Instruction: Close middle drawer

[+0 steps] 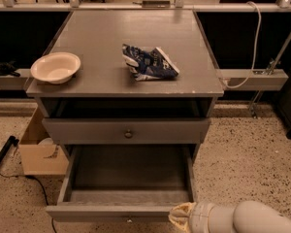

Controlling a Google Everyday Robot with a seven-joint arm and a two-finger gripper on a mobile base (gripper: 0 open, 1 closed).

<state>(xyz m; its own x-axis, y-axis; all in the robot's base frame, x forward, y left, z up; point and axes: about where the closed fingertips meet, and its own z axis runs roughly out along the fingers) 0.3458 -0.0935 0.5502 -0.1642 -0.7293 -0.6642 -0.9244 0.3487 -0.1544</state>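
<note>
The middle drawer [111, 211] is pulled far out of the grey cabinet, its empty inside showing. Its flat grey front runs along the bottom edge of the camera view, with the small knob [129, 221] just showing. Above it, the uppermost knobbed front [128, 130] is pulled partly out. The lowest front is out of view. My gripper [182, 216], a cream tip on a white arm [252, 220], comes in from the bottom right. It sits against the right end of the open drawer's front.
On the cabinet top [102, 42] lie a cream bowl [56, 67] at the left and a crumpled blue-and-white bag [148, 62] at the centre. A cardboard box [36, 149] stands on the speckled floor left of the cabinet. A black cable and pole [2, 154] lie further left.
</note>
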